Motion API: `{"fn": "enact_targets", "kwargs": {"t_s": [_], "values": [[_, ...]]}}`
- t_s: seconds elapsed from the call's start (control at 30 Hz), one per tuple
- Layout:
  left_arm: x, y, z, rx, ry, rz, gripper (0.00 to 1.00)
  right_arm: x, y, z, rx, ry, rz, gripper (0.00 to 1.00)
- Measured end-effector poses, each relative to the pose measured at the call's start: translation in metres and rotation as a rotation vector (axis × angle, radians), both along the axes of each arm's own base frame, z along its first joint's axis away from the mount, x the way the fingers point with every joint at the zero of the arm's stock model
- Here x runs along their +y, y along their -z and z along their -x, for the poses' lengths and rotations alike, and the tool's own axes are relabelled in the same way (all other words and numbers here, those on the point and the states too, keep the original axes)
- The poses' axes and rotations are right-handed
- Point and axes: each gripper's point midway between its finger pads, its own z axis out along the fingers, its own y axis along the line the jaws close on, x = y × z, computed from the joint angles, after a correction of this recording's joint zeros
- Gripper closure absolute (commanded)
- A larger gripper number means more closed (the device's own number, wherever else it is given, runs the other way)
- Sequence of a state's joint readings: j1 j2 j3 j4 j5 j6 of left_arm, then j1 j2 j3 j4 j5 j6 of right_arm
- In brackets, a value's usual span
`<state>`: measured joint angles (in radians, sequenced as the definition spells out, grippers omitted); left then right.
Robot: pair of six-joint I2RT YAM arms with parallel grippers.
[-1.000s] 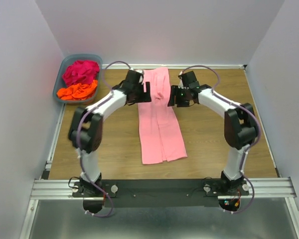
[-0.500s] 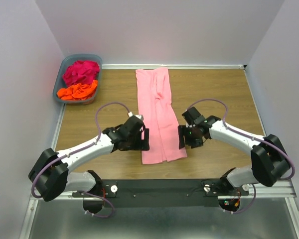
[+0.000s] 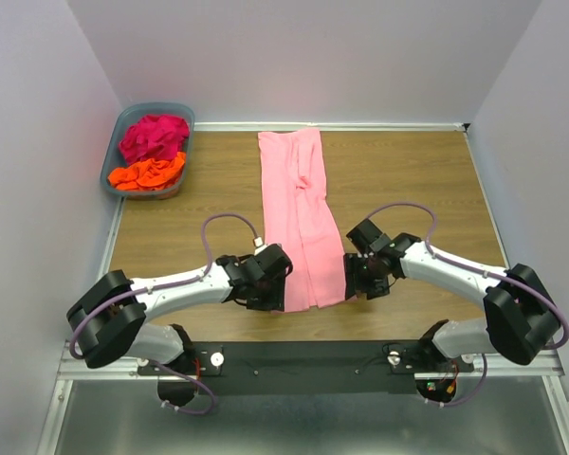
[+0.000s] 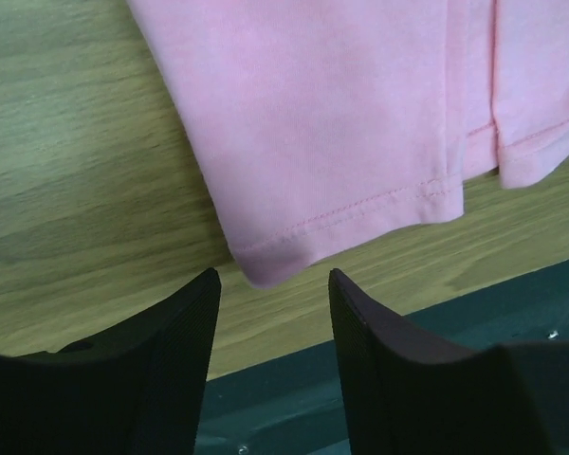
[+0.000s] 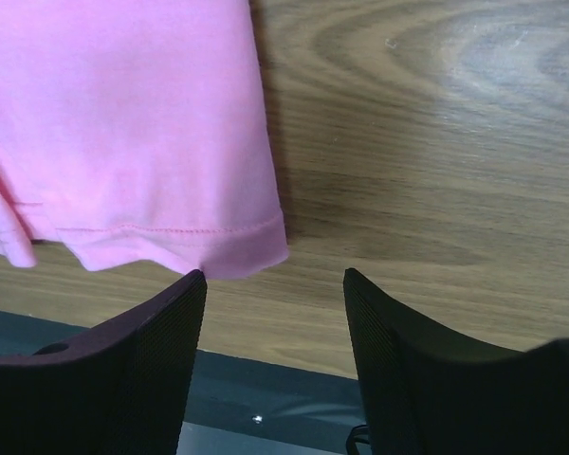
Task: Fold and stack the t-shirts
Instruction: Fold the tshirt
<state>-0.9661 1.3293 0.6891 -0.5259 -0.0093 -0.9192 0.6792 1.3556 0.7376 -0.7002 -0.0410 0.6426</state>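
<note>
Pink shirt point(image 3: 299, 209) lies as a long folded strip down frame centre on the counter point(image 3: 417, 180), left gripper point(image 4: 273, 277) and right gripper point(image 5: 275, 277) both jaws apart, empty, at its lower hem corners; risk: closing pinches only the top layer, skewing the fold.

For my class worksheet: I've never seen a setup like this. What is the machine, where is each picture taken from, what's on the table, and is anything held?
Two robot arms are bolted at the near edge of a wooden table. The wide picture looks down from above; the two close-ups come from wrist cameras. A light pink t-shirt lies flat on the table. The left pincer and right pincer sit at its near corners, both open, holding nothing. A grey-blue basket at the far left holds a magenta t-shirt and an orange t-shirt.
</note>
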Motion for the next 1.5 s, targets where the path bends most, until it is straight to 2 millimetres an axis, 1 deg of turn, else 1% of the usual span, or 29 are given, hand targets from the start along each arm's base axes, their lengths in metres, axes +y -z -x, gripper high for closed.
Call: {"fn": "enact_targets", "kwargs": {"t_s": [0.23, 0.33, 0.57, 0.7, 0.9, 1.1, 1.17, 1.2, 1.27, 1.3, 1.33, 1.37, 1.4, 1.47, 1.5], "values": [[0.003, 0.003, 0.0, 0.003, -0.041, -0.014, 0.45, 0.001, 0.002, 0.004, 0.006, 0.002, 0.0, 0.35], [0.003, 0.002, -0.003, -0.003, -0.057, -0.02, 0.45, 0.003, 0.002, 0.003, 0.0, 0.004, -0.005, 0.37], [0.005, 0.009, -0.007, -0.002, -0.076, -0.065, 0.45, 0.005, 0.002, 0.0, -0.009, 0.007, -0.012, 0.39], [0.007, 0.011, -0.009, -0.005, -0.083, -0.091, 0.46, 0.006, 0.004, -0.001, -0.002, 0.007, -0.005, 0.4], [0.005, 0.011, -0.013, -0.009, -0.086, -0.103, 0.46, 0.012, 0.008, -0.004, 0.0, -0.004, -0.004, 0.41], [0.003, 0.012, -0.015, -0.009, -0.086, -0.109, 0.5, 0.013, 0.008, -0.007, -0.01, -0.004, -0.001, 0.45], [0.003, 0.013, -0.016, -0.008, -0.083, -0.113, 0.52, 0.012, 0.012, -0.007, -0.003, -0.004, 0.013, 0.5], [0.002, 0.013, -0.016, -0.009, -0.082, -0.113, 0.56, 0.012, 0.014, -0.007, 0.001, -0.004, 0.02, 0.51], [0.002, 0.013, -0.016, -0.008, -0.078, -0.116, 0.57, 0.014, 0.016, -0.007, 0.001, -0.012, 0.024, 0.53], [0.002, 0.013, -0.017, -0.008, -0.077, -0.117, 0.61, 0.014, 0.016, -0.007, 0.0, -0.013, 0.025, 0.55], [0.001, 0.014, -0.017, -0.008, -0.075, -0.118, 0.62, 0.014, 0.016, -0.007, 0.0, -0.015, 0.028, 0.58], [0.001, 0.014, -0.017, -0.008, -0.073, -0.118, 0.66, 0.014, 0.017, -0.007, 0.0, -0.015, 0.03, 0.59], [0.0, 0.014, -0.017, -0.007, -0.071, -0.119, 0.67, 0.014, 0.017, -0.007, 0.0, -0.015, 0.029, 0.61], [-0.001, 0.015, -0.018, -0.008, -0.063, -0.119, 0.74, 0.015, 0.017, -0.006, 0.001, -0.019, 0.03, 0.66], [-0.002, 0.015, -0.018, -0.007, -0.058, -0.116, 0.75, 0.015, 0.017, -0.006, 0.0, -0.021, 0.029, 0.68]]}}
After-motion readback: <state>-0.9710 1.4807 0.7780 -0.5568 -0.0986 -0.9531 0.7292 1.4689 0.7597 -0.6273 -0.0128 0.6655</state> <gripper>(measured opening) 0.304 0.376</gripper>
